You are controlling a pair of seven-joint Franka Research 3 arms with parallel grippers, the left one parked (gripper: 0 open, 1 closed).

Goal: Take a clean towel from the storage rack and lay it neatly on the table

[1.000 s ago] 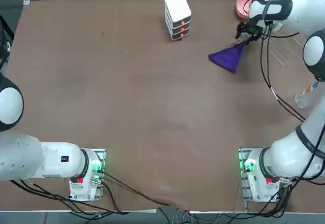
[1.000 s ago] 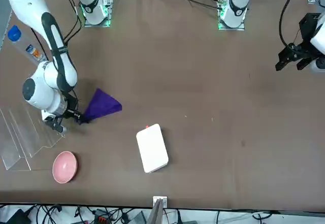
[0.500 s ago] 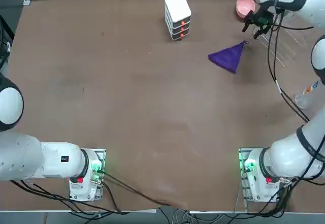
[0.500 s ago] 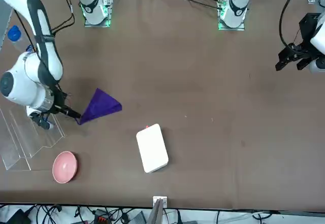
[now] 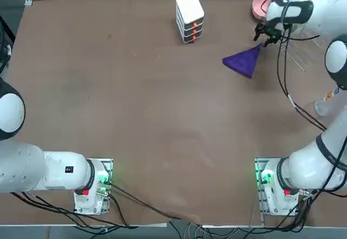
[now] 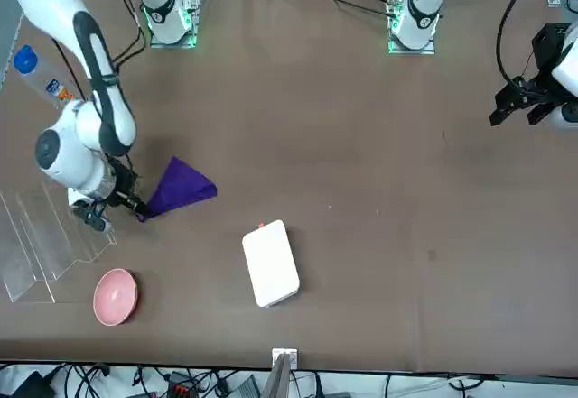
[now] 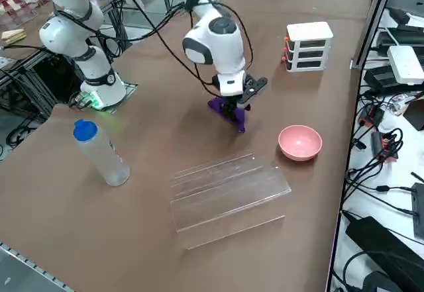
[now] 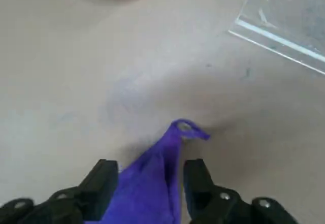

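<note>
The purple towel [image 5: 242,61] lies crumpled in a wedge on the brown table [image 5: 135,103], its pointed corner towards the storage rack [image 7: 225,189]. My right gripper [image 5: 264,34] hangs low over that corner. In the right wrist view, the two black fingers [image 8: 104,176] stand apart on either side of the towel's [image 8: 152,183] tip, with cloth between them and a gap on each side. The clear rack [image 6: 45,236] lies flat on the table beside the gripper [image 6: 113,207]. From the side, the gripper [image 7: 237,103] covers part of the towel [image 7: 222,108].
A pink bowl [image 5: 259,6] sits just beyond the gripper, next to the rack. A white stacked box [image 5: 190,15] stands at the far middle of the table. A clear bottle with a blue cap [image 7: 99,153] stands near the right edge.
The right gripper went out over the rack and has come back over the towel's pointed corner. Its fingers have narrowed. The towel has not moved.
</note>
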